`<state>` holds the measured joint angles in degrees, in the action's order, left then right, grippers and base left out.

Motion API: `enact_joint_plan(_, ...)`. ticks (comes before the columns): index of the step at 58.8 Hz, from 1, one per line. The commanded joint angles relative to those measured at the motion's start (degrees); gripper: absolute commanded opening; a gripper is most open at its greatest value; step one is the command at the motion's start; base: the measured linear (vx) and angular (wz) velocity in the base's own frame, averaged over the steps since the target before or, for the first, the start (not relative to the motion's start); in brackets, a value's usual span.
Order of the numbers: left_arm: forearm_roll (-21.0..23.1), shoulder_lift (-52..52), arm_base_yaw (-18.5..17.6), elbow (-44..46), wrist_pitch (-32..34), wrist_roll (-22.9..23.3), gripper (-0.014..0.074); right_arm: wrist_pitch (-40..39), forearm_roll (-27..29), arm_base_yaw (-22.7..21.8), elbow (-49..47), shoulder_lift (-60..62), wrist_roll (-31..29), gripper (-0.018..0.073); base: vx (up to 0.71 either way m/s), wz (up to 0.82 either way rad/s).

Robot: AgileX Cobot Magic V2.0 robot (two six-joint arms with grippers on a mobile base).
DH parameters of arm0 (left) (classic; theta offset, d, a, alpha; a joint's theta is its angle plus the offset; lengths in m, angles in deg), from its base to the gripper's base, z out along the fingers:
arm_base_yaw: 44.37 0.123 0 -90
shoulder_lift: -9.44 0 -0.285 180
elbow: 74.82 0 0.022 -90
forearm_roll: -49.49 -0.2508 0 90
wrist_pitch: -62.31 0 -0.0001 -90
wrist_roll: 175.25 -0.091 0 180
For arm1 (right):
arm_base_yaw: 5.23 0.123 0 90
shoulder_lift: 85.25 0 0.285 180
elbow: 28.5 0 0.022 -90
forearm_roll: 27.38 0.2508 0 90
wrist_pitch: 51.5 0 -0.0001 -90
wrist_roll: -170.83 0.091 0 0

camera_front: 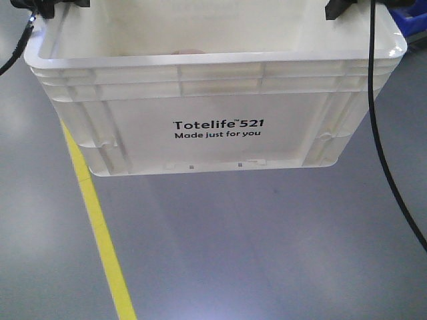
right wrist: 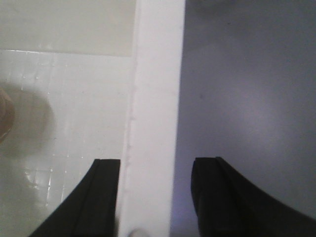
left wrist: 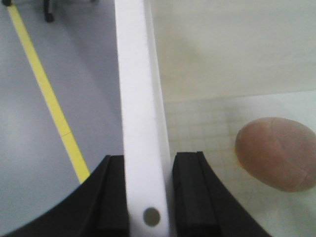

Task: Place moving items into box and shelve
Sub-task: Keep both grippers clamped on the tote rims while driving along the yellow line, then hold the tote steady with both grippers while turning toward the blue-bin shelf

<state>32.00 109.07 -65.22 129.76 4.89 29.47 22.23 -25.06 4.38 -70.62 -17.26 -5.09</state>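
The white box (camera_front: 220, 127), printed "Totelife 521", hangs above the grey floor between my two grippers. My left gripper (left wrist: 148, 197) is shut on the box's left rim (left wrist: 138, 98), one black finger on each side. My right gripper (right wrist: 155, 197) straddles the right rim (right wrist: 155, 98); its inner finger touches and a thin gap shows at the outer finger. In the front view both grippers, left (camera_front: 47, 7) and right (camera_front: 340, 8), show only as black tips at the top corners. One pinkish-brown moving item (left wrist: 276, 153) lies on the box's bottom, and its top peeks over the rim (camera_front: 189, 51).
A yellow floor line (camera_front: 100, 227) runs under the box's left side. A black cable (camera_front: 383, 153) hangs down the right. A blue bin (camera_front: 413, 23) shows at the top right corner. A caster wheel (left wrist: 48, 17) stands on the floor beyond the line.
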Motion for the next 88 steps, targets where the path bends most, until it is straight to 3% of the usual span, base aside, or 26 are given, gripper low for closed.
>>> enact_joint_plan(1,-3.38,-3.22,-0.31,2.23,6.89,-0.16,0.0002,0.07,-1.8,-0.34,-2.31,3.85,1.41,-0.0005,0.47,-0.61)
enact_joint_plan(88,-3.36,-3.22,-0.31,2.23,6.87,-0.16,0.0002,0.03,-1.91,-0.34,-2.31,3.85,1.41,-0.0005,0.41,-0.66)
